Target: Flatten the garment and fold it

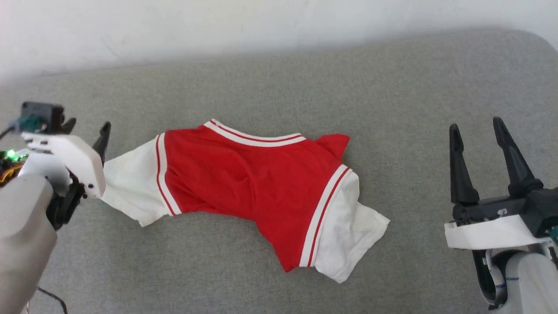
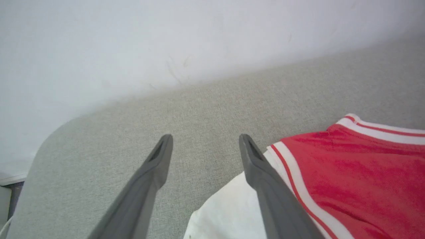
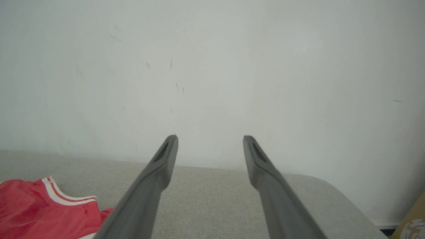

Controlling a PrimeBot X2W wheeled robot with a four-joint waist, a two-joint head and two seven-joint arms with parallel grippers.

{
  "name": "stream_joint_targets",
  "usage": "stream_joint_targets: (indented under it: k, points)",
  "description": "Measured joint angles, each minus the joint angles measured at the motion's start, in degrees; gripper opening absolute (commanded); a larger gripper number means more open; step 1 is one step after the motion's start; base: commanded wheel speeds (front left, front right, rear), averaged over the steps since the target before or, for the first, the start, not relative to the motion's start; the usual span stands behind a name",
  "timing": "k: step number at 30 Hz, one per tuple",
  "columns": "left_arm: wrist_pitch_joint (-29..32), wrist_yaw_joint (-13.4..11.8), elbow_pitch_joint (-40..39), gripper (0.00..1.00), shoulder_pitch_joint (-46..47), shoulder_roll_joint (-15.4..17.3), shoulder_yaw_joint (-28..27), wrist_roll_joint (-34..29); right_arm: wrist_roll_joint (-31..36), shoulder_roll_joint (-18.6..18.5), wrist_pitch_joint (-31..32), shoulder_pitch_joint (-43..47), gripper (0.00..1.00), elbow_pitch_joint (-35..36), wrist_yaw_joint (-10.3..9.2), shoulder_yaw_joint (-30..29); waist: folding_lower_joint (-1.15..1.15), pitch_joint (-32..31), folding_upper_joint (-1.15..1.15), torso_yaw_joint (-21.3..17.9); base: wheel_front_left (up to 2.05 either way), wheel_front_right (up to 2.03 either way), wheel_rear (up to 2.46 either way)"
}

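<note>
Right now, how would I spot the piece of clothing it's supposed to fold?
Find the wide grey cushioned surface under the white wall. Near its middle lies a rumpled shirt. Unlike the plain grey around it, it has a bright red body, white short sleeves and striped trim.

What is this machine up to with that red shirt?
A two-armed robot is working on a red shirt with white sleeves, which lies rumpled and not yet folded on a grey padded table. Its left gripper is open right by one white sleeve, holding nothing. Its right gripper is also open, off to the other side and apart from the shirt. It probably means to spread the shirt flat first.
</note>
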State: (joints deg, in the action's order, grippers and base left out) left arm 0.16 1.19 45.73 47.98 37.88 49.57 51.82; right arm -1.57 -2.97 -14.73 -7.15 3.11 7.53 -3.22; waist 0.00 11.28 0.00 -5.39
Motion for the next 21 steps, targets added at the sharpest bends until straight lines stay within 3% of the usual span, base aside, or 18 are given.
stream_joint_targets:
  k: [4,6,10,12,15,21]
  points:
    - [-13.63,-5.02,-2.15,1.00,-4.74,-0.33,-3.26,-1.45,2.80,-1.29,-0.01,-2.10,1.00,0.01,0.00,1.14,0.00,-2.18,0.00,0.35,0.00,0.00,0.00]
    - [-14.79,-8.20,-5.77,1.00,-7.50,-0.37,-6.28,-2.35,2.94,-3.77,0.00,-3.50,1.00,-1.13,0.01,2.66,0.00,-3.16,0.00,0.66,0.00,0.00,0.00]
    - [-14.90,-16.15,-22.36,1.00,-15.29,-0.45,-19.39,-10.21,1.70,-10.76,0.00,-6.92,1.00,-6.70,0.01,7.78,-0.01,-4.37,0.00,1.67,0.00,0.00,0.00]
    - [-14.90,-18.84,-29.62,1.00,-21.69,-1.44,-25.49,-14.33,-0.47,-14.63,1.77,-9.07,1.00,-10.11,0.01,12.28,0.00,-4.80,0.01,2.12,0.00,0.00,0.00]
    - [-14.89,-20.51,-37.65,1.00,-31.49,-4.42,-32.29,-19.87,-6.38,-20.48,8.54,-13.28,1.00,-12.96,0.01,21.20,-0.01,-5.25,0.01,2.62,0.00,0.00,0.00]
    - [-14.89,-20.69,-47.29,1.00,-41.62,-12.01,-42.11,-29.80,-25.71,-30.58,27.11,-21.60,1.00,-13.43,0.00,39.06,0.00,-4.84,0.01,3.29,0.00,0.00,0.00]
